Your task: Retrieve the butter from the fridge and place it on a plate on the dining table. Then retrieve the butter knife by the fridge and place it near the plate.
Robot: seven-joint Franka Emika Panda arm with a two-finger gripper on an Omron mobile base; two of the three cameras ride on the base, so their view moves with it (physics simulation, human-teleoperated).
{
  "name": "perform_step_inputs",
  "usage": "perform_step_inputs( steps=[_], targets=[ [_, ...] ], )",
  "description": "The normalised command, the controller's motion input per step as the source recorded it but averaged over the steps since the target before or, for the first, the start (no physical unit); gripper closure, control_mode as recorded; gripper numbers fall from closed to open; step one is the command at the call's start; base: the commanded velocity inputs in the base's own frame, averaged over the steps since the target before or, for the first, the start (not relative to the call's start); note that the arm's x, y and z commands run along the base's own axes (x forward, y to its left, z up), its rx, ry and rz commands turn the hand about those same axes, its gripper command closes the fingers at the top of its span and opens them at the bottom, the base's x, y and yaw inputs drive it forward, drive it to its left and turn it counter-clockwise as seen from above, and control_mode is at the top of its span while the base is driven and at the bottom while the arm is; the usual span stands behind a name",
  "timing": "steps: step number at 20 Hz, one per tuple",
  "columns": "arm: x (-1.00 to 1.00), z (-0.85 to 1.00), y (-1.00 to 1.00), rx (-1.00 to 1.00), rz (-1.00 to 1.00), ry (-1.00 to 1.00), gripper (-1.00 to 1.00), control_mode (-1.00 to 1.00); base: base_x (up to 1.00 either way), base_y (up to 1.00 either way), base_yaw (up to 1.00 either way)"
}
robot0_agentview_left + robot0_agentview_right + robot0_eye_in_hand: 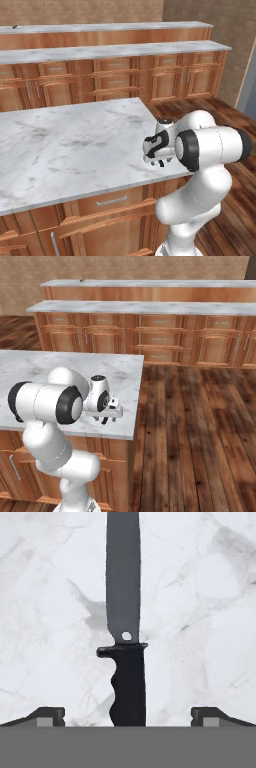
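A marble-topped cabinet counter point(75, 145) with orange-brown wood drawer fronts fills the foreground. Beyond it, across dark wood plank flooring point(200, 421), runs a long row of wooden cabinets point(150, 338) with doors and drawers under a pale marble top. Behind that row stands a higher marble ledge point(110, 27) on wood panelling. Tan brick walls point(80, 11) close the room at the back and right.
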Motion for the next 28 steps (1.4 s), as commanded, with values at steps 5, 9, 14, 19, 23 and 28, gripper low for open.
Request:
perform_step_inputs(
  steps=[5,9,14,19,23,28],
  targets=[
    [0.0,-0.12,0.0,0.0,0.0,0.0,-1.0,-1.0,0.0,0.0,0.0],
    [0.0,-0.17,0.0,0.0,0.0,0.0,1.0,-1.0,0.0,0.0,0.0],
    [0.0,-0.16,0.0,0.0,0.0,0.0,1.0,-1.0,0.0,0.0,0.0],
    [0.0,-0.14,0.0,0.0,0.0,0.0,1.0,-1.0,0.0,0.0,0.0],
    [0.03,-0.01,0.0,0.0,0.0,-0.01,1.0,-1.0,0.0,0.0,0.0],
    [0.02,0.04,0.0,0.0,0.0,0.0,1.0,-1.0,0.0,0.0,0.0]
  ],
)
